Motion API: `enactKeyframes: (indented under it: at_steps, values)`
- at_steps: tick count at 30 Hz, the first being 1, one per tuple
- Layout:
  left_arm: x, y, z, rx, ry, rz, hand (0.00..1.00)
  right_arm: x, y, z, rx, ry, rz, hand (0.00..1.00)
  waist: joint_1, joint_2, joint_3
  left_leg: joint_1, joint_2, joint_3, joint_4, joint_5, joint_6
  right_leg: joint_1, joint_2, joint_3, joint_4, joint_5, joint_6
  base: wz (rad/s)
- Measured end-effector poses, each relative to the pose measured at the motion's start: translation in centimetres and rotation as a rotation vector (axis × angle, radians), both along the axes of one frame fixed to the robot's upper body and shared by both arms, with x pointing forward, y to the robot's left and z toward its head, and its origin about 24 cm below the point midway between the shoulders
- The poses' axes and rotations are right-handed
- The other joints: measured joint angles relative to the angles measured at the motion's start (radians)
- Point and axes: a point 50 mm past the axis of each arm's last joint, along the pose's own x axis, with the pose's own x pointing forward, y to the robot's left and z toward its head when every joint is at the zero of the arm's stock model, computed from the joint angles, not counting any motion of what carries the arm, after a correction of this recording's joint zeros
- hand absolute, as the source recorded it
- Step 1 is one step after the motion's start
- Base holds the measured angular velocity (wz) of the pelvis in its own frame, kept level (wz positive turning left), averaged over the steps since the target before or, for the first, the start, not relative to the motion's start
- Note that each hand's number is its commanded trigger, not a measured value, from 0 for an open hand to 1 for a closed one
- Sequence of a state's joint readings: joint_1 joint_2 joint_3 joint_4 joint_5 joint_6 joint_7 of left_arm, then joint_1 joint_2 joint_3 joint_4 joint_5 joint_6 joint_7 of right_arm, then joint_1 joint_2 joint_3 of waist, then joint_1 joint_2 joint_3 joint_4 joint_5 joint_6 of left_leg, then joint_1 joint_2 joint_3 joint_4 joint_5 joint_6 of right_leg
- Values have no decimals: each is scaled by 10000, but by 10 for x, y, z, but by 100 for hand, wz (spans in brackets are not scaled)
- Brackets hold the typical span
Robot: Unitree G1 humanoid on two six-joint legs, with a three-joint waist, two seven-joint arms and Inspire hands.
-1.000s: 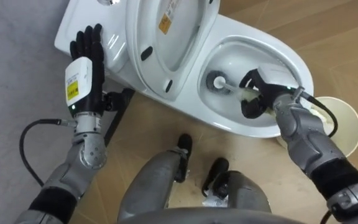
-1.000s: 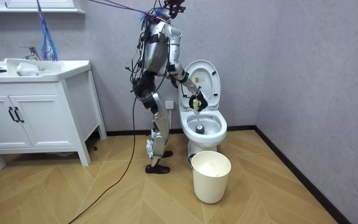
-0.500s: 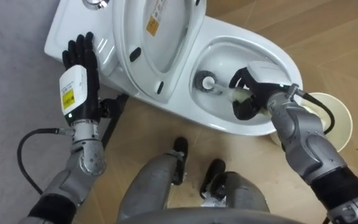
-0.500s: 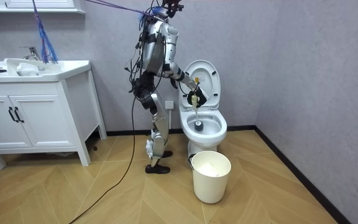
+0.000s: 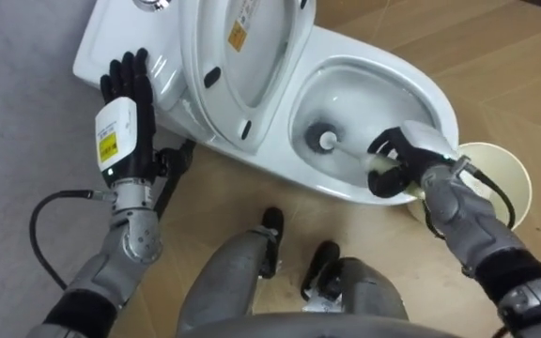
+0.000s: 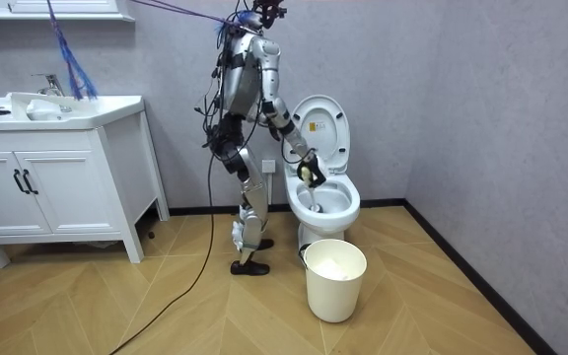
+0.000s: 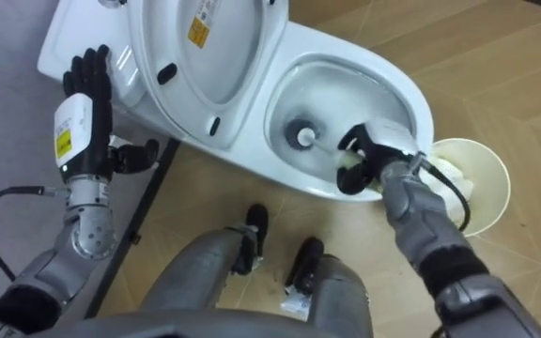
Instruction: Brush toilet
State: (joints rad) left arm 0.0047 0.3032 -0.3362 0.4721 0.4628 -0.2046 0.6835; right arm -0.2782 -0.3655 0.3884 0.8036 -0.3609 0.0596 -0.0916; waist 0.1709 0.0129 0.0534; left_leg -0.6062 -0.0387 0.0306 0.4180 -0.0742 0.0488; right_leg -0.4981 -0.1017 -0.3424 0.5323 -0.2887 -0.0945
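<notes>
Right hand (image 5: 404,161) has sunk toward the bowl (image 5: 437,89), clenched on the brush (image 5: 325,141), whose head sits at the drain. Left hand (image 5: 125,89) lies flat on the tank (image 5: 100,45).

Room view: the brush slants steeply down, so keep the head pressed and sweep circles.

Right eye view: the long axis runs from the hand leftward, head pointing up-left.
</notes>
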Motion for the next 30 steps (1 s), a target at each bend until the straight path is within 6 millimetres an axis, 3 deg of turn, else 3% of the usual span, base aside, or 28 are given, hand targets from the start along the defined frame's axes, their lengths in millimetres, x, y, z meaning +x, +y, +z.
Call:
enactKeyframes:
  at_steps: [4,9,15,23,26,30]
  values:
    - [5,-4,7,-43,-398,-305,0,21,-18,10,1415,-207,-1925,100,109,-72,47,-367,-113,-70,24,107,18,-444,-144,-51,327,-58,-23,11]
    - [6,-6,8,-124,-394,-504,0,19,-31,10,1884,-143,-2757,100,179,-184,115,-292,-307,-37,59,108,25,-467,-414,-58,728,-296,21,11]
    - [7,-4,8,-127,-203,-580,0,19,-32,10,1711,-147,-2640,100,171,-188,115,-265,-389,-45,84,112,29,-536,-540,-32,971,-426,21,2]
    - [6,-6,6,-186,-72,-613,0,27,-10,13,524,-291,-1122,100,287,-144,88,-295,-338,-16,115,122,47,-533,-474,-28,851,-337,29,-2]
    - [4,-3,2,-105,118,-569,0,31,9,18,-413,-494,198,100,327,31,-23,-281,-232,-18,114,119,49,-401,-329,-70,584,-221,19,-7]
    - [3,0,0,-102,221,-419,0,39,30,35,-1964,-881,2011,100,440,113,-78,-281,-49,35,71,86,17,-420,-98,46,365,-52,-64,-14]
